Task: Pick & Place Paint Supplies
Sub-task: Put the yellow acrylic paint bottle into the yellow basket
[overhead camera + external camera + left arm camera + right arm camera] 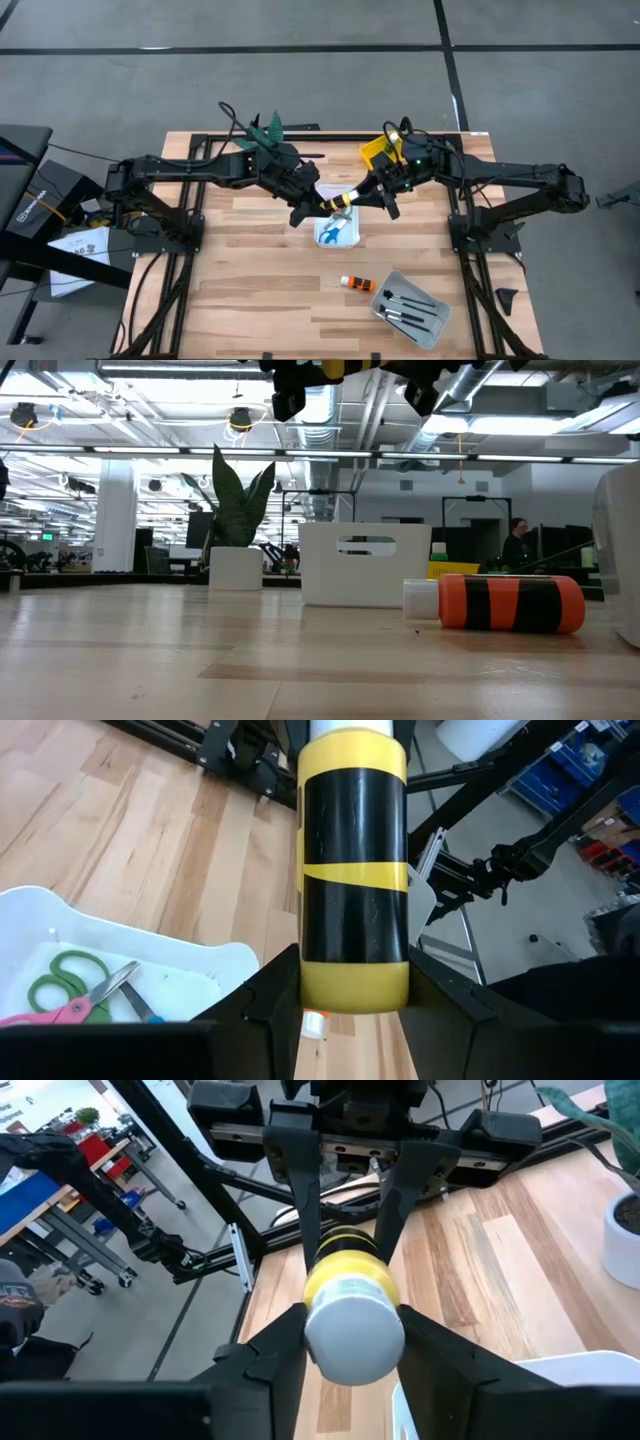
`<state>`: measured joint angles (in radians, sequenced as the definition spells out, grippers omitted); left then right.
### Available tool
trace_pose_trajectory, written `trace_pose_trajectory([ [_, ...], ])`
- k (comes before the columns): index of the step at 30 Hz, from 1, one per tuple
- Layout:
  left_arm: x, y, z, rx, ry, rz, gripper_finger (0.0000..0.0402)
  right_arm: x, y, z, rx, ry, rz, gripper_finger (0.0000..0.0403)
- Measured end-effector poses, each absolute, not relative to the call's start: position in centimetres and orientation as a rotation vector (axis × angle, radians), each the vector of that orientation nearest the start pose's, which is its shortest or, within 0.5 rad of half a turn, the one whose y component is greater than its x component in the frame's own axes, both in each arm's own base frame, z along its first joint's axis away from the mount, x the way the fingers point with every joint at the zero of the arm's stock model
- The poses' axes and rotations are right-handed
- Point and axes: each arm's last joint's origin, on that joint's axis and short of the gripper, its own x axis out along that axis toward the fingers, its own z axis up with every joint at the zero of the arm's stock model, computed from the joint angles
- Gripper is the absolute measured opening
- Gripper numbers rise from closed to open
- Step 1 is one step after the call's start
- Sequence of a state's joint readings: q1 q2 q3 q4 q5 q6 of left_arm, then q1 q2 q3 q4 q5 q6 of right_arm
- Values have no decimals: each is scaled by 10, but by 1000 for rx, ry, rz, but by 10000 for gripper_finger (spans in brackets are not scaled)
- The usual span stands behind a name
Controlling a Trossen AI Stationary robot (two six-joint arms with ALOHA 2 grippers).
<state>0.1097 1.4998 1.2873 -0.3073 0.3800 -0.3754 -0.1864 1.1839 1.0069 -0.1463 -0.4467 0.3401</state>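
While both pincers meet on yellow bottle (340, 203), scissors (62, 991) (left wrist and high views).

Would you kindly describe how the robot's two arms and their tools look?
Both arms are dark, nearly black, built of slim jointed links with black cables looping along them. The left tool and right tool each end in two flat, angular black fingers. A small green light glows on the right arm's wrist.

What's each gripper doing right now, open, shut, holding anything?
Left gripper: shut on the yellow paint bottle, held above the table.
Right gripper: fingers at either side of the bottle's white cap end; can't tell if clamped yet.
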Motion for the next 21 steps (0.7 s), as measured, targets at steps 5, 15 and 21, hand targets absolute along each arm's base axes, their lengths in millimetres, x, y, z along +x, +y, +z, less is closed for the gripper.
trace_pose_trajectory([
  [5, 334, 26, 326, -491, 557, -172, 131, 259, -36, 336, 432, 335, 208, 166],
  [15, 335, 26, 326, -493, 545, -180, 131, 259, -36, 336, 431, 333, 211, 183],
  [21, 336, 26, 327, -497, 534, -181, 131, 259, -36, 336, 432, 336, 209, 178],
])
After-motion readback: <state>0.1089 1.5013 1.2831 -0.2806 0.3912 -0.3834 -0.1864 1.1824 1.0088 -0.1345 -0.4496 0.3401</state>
